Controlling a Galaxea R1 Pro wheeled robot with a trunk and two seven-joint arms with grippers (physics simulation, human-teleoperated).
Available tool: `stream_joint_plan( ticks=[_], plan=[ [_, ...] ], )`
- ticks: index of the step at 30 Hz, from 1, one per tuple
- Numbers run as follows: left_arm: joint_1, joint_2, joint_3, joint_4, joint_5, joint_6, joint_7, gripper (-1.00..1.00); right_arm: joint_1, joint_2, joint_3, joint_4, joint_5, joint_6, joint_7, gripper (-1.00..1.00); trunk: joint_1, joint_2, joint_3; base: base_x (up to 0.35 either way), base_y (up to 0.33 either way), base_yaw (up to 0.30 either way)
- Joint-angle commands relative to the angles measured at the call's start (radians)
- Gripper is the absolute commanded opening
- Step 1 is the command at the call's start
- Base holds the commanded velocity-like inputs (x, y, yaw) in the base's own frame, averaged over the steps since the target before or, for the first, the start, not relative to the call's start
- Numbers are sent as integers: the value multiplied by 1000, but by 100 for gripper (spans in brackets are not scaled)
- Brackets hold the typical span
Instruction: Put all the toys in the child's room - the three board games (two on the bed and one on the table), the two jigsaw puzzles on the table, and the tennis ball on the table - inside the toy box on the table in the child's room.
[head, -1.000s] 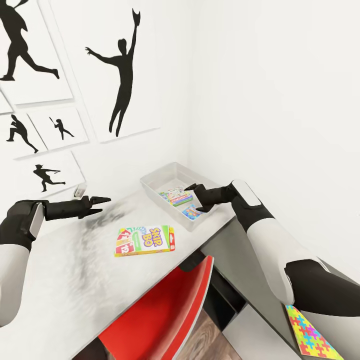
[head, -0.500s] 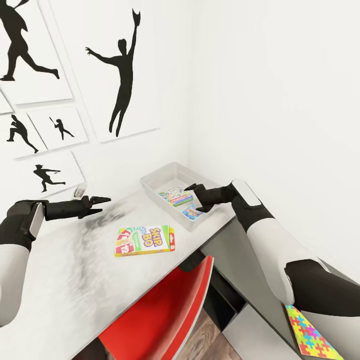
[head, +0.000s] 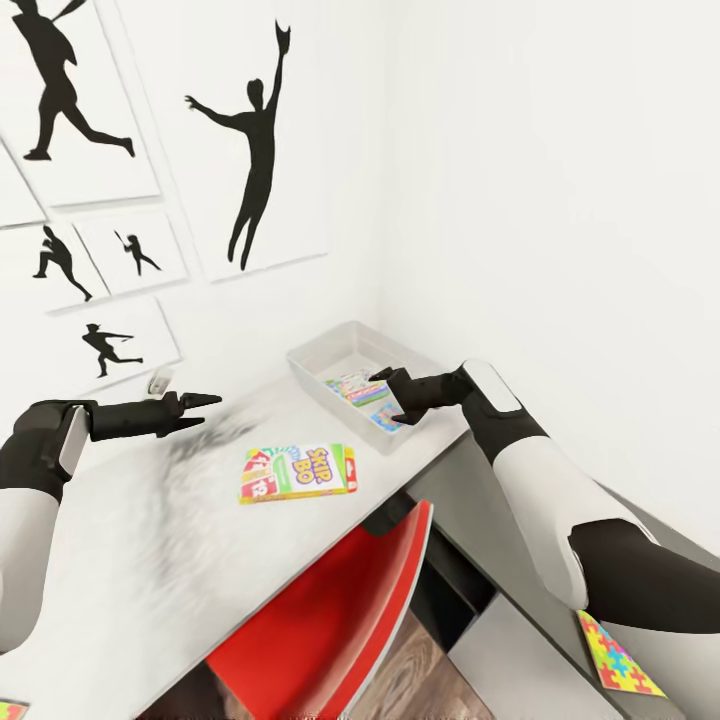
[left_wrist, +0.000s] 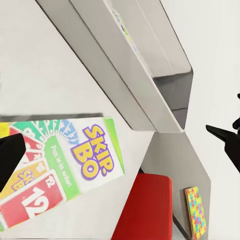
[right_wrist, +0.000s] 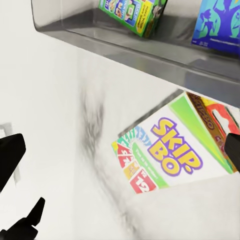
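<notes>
- Table (head: 120, 560): light grey top, running from near left to the far corner; a dark grey section continues along the right wall.
- Red chair (head: 330, 620): tucked in at the table's near edge, below the game box.
- Toy box (head: 318, 372): pale grey bin at the far right corner of the table, holding two colourful game boxes (right_wrist: 132, 12).
- Skip-Bo game box (head: 297, 472): flat on the table, near-left of the toy box, apart from it.
- Jigsaw puzzle (head: 615, 658): flat on the dark section, near right.
- Left gripper (head: 195, 410): above the table, left of the toy box, fingers parted, empty.
- Right gripper (head: 393, 397): over the toy box's right rim, fingers spread, empty.
</notes>
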Motion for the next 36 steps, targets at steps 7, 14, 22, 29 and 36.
stream_joint_plan(
  ticks=[7, 14, 22, 29, 36],
  plan=[
    [-1, 1, 1, 0, 5, 8, 1, 100, -1, 6, 1, -3, 11, -2, -10, 100, 0, -1, 1, -126, 95, 0],
    [-1, 2, 1, 0, 5, 8, 1, 100, -2, 11, 1, -3, 19, -2, -10, 100, 0, -1, 10, -32, 24, 0],
    [-1, 2, 1, 0, 5, 8, 1, 100, -3, 13, 0, -4, 21, -2, -10, 100, 0, -1, 22, -5, 4, 0],
    [-1, 0, 1, 0, 5, 8, 1, 100, -4, 13, 0, -5, 22, -1, -10, 100, 0, -1, 33, 0, 0, 0],
    [-1, 0, 0, 0, 5, 8, 1, 100, -5, 13, 0, -4, 41, 0, -10, 100, 0, -1, 45, 0, 0, 0]
  ],
)
